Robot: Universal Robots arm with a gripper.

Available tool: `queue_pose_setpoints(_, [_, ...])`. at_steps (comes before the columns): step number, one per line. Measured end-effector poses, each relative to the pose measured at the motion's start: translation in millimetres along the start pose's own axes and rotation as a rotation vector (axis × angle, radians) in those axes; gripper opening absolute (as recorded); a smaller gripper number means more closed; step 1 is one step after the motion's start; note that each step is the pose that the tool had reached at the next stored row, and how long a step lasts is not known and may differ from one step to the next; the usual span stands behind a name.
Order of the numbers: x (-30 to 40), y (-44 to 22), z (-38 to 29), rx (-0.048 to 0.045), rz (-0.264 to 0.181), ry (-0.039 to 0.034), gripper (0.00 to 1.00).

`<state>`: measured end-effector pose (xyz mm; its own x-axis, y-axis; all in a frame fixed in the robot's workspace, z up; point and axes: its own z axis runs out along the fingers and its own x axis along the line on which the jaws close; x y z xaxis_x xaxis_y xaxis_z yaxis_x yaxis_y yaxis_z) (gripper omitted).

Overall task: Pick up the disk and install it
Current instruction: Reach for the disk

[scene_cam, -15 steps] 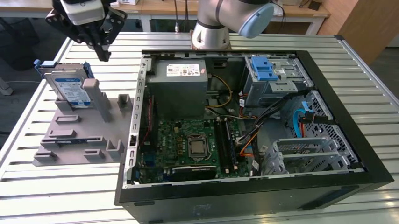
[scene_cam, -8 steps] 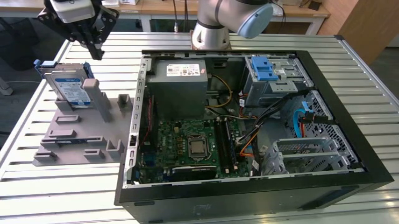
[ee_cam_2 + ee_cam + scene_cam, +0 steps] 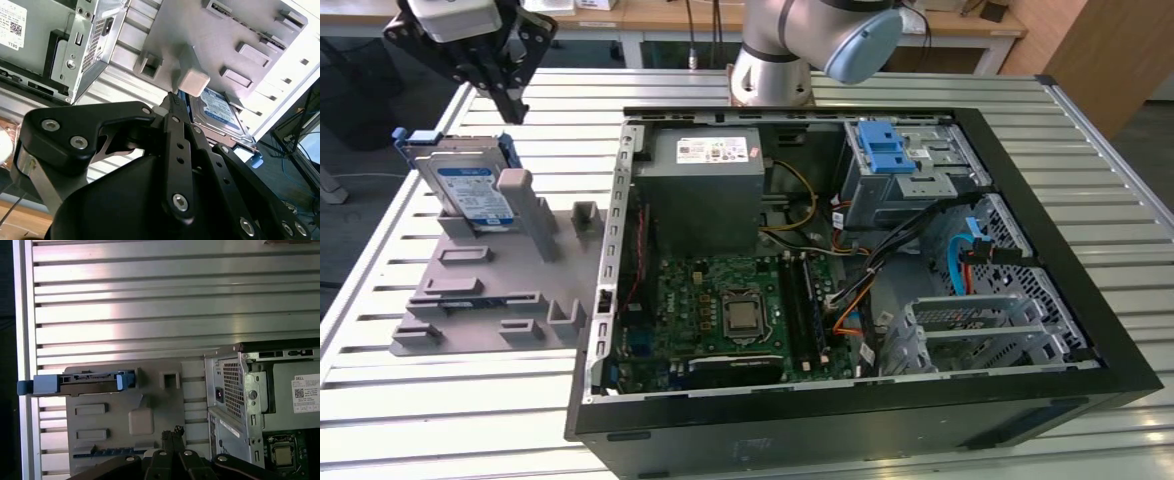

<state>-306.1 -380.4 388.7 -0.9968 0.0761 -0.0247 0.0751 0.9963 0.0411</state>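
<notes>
Exterior view: hand [image 3: 514, 112] hangs clenched and empty, pointing down above the upright disk [image 3: 467, 190].

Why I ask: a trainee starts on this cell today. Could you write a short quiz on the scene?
1. True or false: the disk already sits inside the computer case.
2. The gripper holds: A) the disk, B) a cable, C) nothing.
3. In the exterior view, on which side of the case does the disk stand?
Key: 1 false; 2 C; 3 the left.
</notes>
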Motion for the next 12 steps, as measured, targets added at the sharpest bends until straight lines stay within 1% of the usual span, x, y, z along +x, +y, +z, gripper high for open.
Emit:
queue_pose_setpoints(2, [2.0, 1.4, 0.2, 0.0004, 0.0, 0.0, 0.11])
queue_pose_setpoints(6, [5.0, 2.3, 1.0, 0.0003, 0.0, 0.0008, 0.11])
queue_pose_setpoints(12, [5.2, 2.4, 1.1, 0.0004, 0.0, 0.001, 0.11])
